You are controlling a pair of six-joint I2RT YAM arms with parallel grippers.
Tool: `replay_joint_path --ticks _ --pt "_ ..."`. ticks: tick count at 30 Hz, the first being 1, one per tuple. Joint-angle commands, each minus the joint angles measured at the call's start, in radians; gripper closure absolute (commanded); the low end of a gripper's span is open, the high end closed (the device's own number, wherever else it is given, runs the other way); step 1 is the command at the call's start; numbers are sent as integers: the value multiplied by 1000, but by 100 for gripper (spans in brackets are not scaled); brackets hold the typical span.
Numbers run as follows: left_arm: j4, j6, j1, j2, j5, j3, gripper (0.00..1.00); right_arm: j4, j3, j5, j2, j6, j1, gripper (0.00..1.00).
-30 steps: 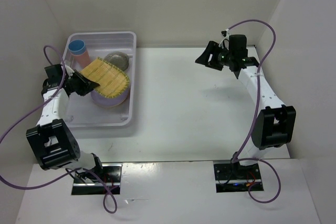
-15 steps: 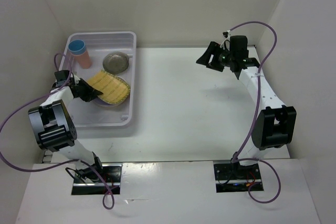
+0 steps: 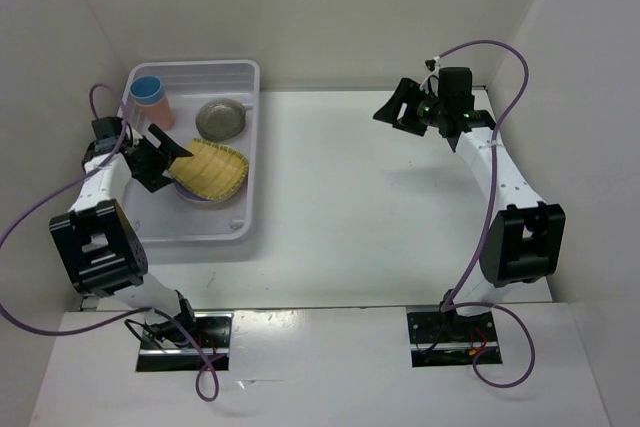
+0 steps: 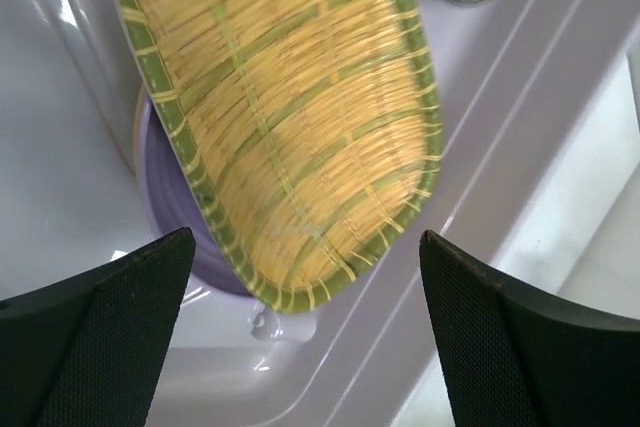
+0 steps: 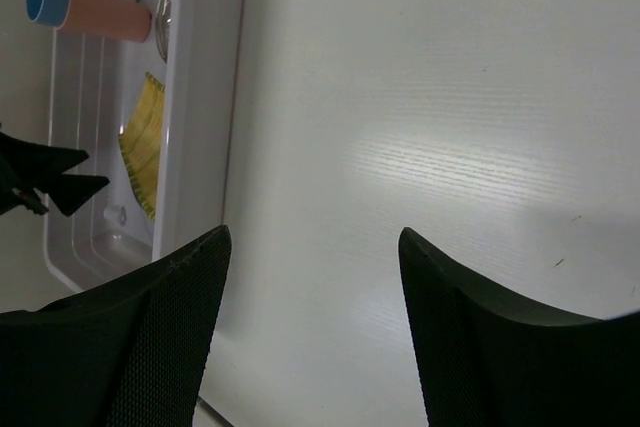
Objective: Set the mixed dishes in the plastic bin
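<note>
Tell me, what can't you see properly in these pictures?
- Lilac plate: mostly covered by the yellow tray in top and left wrist views.
- Grey plates: too small in top view to count; cut by left wrist view's top edge.
- Plastic bin: cut by right wrist view's top edge.

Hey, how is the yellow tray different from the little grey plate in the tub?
The yellow tray is oblong and ribbed, with a green edge; the grey plate is round and plain. The tray is clearly the larger of the two. The tray rests on top of a lilac plate, while the grey plate sits by itself toward the tub's far end. Both are inside the tub.
</note>
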Motion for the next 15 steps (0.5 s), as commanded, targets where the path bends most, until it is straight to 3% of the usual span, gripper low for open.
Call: replay_joint_path --ticks 1,6,10,15 --pt "-112 63 5 -125 -94 94 1 57 -8 -16 1 4 -7 27" --pt "-178 153 5 -209 -178 200 1 11 29 75 36 -42 -7 23" --pt "-209 245 -24 -227 -216 239 1 -59 69 242 76 -129 -7 22" --pt "-158 390 -96 -307 -207 213 1 -72 81 505 76 -180 -7 11"
